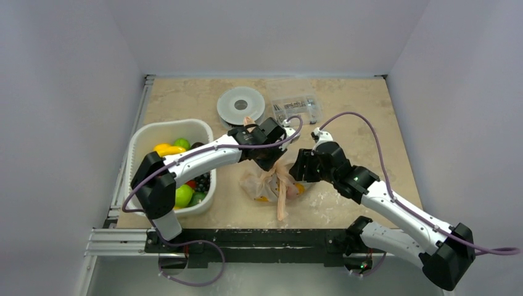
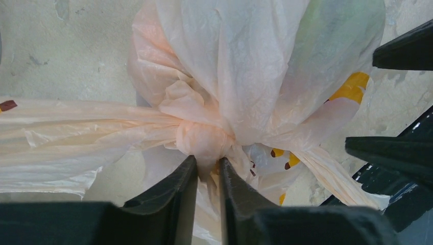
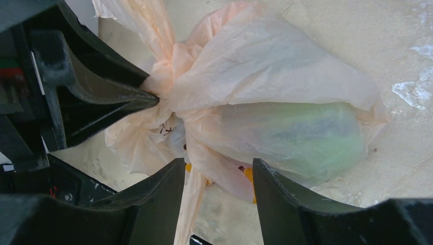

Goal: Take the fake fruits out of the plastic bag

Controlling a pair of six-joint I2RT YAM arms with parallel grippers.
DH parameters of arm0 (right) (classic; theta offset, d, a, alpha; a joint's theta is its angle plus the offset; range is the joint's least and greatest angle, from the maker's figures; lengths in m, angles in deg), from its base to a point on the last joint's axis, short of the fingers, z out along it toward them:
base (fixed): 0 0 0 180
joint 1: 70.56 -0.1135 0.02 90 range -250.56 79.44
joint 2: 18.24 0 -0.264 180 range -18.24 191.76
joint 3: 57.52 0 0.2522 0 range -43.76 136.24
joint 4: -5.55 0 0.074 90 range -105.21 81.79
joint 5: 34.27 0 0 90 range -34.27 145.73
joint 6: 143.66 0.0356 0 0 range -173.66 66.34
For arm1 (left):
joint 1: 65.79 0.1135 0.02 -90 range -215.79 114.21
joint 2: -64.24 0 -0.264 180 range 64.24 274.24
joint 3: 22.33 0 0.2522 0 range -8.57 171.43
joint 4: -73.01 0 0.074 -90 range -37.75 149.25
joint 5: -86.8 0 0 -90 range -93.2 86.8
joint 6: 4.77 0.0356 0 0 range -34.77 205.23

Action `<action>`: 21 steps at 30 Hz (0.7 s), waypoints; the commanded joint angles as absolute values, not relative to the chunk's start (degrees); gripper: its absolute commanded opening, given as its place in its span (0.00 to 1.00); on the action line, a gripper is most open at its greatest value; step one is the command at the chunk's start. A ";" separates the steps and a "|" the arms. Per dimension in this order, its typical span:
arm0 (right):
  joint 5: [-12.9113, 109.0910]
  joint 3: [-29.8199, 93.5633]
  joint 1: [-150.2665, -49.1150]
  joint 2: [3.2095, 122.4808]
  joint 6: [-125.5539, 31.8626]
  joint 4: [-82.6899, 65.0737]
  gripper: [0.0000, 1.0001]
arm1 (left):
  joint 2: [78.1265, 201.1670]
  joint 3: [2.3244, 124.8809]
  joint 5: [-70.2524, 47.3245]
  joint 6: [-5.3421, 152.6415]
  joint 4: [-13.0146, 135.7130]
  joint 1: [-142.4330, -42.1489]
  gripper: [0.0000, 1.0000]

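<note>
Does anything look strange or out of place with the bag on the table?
Yes. The plastic bag is tied shut: its handles are twisted into a tight knot, which the left gripper pinches at its base. A green fruit shows through the film, sealed inside.

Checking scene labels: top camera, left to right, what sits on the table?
Order: white basket → grey spool → clear box. The bag lies nearer, overlapping spool and box sideways, so it is left out.
</note>
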State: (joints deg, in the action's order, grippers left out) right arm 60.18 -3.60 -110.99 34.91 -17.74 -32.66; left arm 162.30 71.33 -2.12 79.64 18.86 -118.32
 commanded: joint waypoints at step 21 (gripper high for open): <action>53.66 -7.88 -110.87 36.20 -12.78 -14.38 0.59 | 153.63 71.49 -13.51 79.16 22.37 -118.44 0.00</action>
